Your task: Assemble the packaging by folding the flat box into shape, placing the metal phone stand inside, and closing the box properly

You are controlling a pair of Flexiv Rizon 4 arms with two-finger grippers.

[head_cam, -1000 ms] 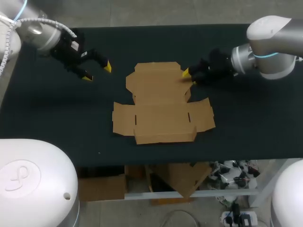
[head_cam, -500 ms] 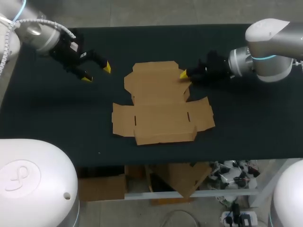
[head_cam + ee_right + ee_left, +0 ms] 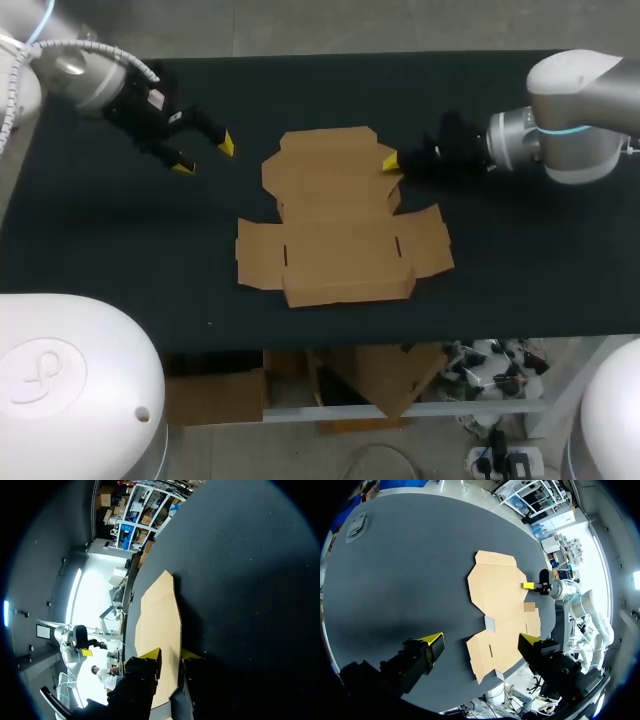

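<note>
The flat cardboard box lay unfolded near the middle of the black worktop, mostly spread out with only small side tabs standing, so we judged the folding barely begun. Our right arm came in from the right and held the right gripper low at the right-hand edge of the box's far panel. In the right wrist view that cardboard edge ran straight into the right gripper, and a dark shadow lay beside it on the worktop. That placement suited lifting or creasing the panel from its side. We could not tell whether the right gripper had actually clamped the cardboard or merely sat around it. The left gripper hung above bare worktop to the left of the far panel, apart from the box, spread wide and holding nothing. From its own wrist view the left gripper looked out across the whole box. We took this as a waiting pose, ready to come in and brace or fold the opposite side. We could not make out the metal phone stand in any view, so placing it and closing the box remained undone.
</note>
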